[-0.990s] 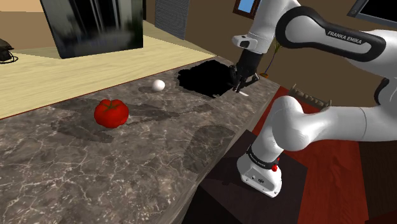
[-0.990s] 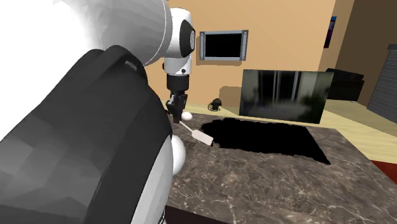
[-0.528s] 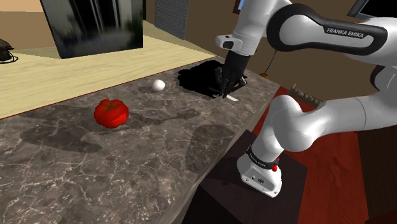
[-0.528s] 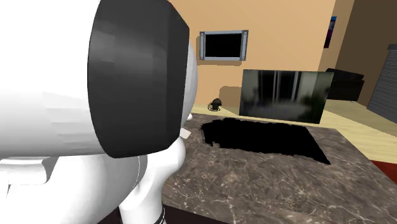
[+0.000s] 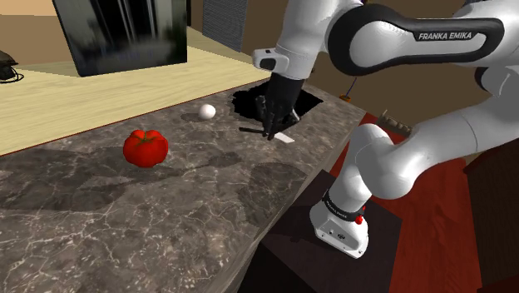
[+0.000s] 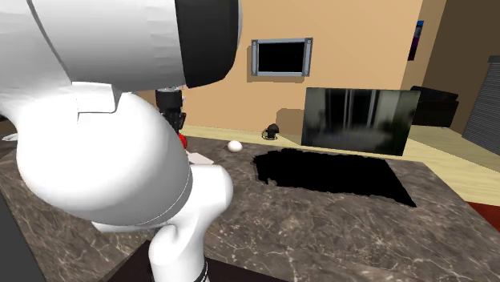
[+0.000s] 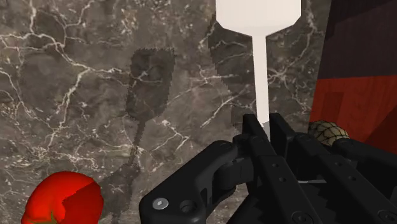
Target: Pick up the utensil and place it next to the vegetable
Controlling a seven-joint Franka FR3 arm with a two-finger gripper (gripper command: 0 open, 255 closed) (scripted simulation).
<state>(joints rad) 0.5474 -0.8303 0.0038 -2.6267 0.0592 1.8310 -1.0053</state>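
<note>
A white spatula (image 7: pixel 261 70) hangs above the marble counter (image 5: pixel 191 208), its handle clasped between my black gripper's (image 7: pixel 263 129) fingers and its flat blade pointing away from the hand. In the shoulder view the gripper (image 5: pixel 270 130) holds the spatula (image 5: pixel 284 138) just above the counter, beside the black area, with the blade tilted down. The red tomato (image 5: pixel 145 147) sits on the counter well to the shoulder view's left of the gripper. The tomato (image 7: pixel 60 200) also shows close to the hand in the wrist view, apart from the spatula.
A small white ball (image 5: pixel 207 111) lies between the tomato and a black area (image 5: pixel 246 101) in the counter. A dark reflective panel (image 5: pixel 125 33) stands behind. The counter's edge (image 5: pixel 328 158) runs next to the stand (image 5: pixel 333 258). The white arm (image 6: pixel 120 160) blocks much of the second exterior view.
The arm has swung toward the shoulder view's left with the spatula in its grip, from over the black area's far side to the marble nearer the tomato.
</note>
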